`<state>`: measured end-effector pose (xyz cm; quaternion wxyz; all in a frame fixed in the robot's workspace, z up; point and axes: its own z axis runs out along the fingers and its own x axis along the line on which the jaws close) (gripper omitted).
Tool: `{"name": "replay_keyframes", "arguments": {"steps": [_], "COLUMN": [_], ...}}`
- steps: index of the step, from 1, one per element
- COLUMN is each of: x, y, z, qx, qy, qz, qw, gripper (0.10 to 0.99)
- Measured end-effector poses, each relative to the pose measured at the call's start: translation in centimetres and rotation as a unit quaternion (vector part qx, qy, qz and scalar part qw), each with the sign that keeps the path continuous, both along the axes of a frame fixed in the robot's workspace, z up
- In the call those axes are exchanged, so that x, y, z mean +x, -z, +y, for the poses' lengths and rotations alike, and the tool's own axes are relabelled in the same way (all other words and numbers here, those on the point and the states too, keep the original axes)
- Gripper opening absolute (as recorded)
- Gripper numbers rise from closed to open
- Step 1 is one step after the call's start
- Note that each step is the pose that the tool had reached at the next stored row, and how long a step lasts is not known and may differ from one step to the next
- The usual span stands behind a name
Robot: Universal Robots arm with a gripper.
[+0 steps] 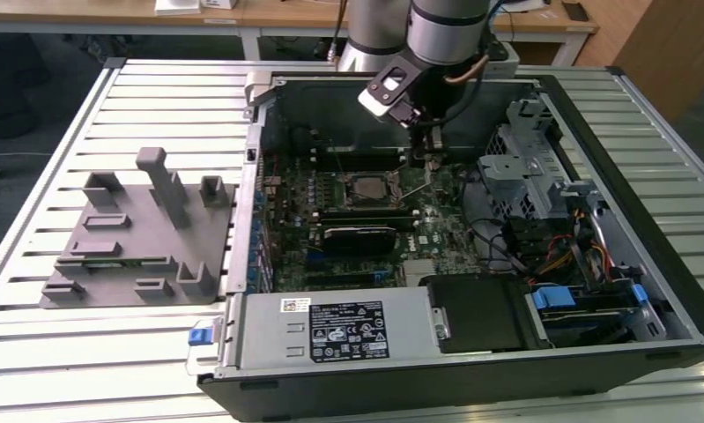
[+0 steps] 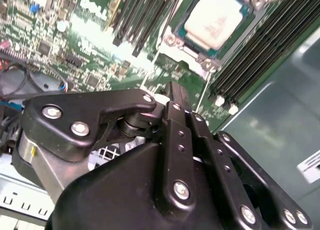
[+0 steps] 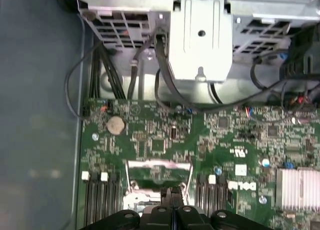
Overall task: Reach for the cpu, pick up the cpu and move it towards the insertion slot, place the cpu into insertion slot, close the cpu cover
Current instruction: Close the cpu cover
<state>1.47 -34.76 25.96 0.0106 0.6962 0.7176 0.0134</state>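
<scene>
The arm is reaching into the open computer case [image 1: 633,291] on the slatted table [image 1: 151,97]. Its hand [image 1: 421,159] is hanging just above the board [image 1: 434,233], its fingers [image 2: 172,97] pressed together with nothing between them. The cpu [image 2: 215,17] is sitting in the slot [image 1: 367,188], its pale top showing. The cover [image 3: 159,171] is standing raised in the first wrist view, close beside the fingertips. A grey fixture [image 1: 134,242] is lying well apart on the table.
</scene>
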Motion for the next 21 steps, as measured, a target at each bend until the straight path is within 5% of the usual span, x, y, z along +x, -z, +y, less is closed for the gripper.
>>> {"name": "replay_keyframes", "arguments": {"steps": [21], "x": [3.00], "y": [0.32], "z": [0.70], "qx": [0.0000], "qy": [-0.015], "qz": [0.0009], "qw": [0.9999], "gripper": [0.110]}}
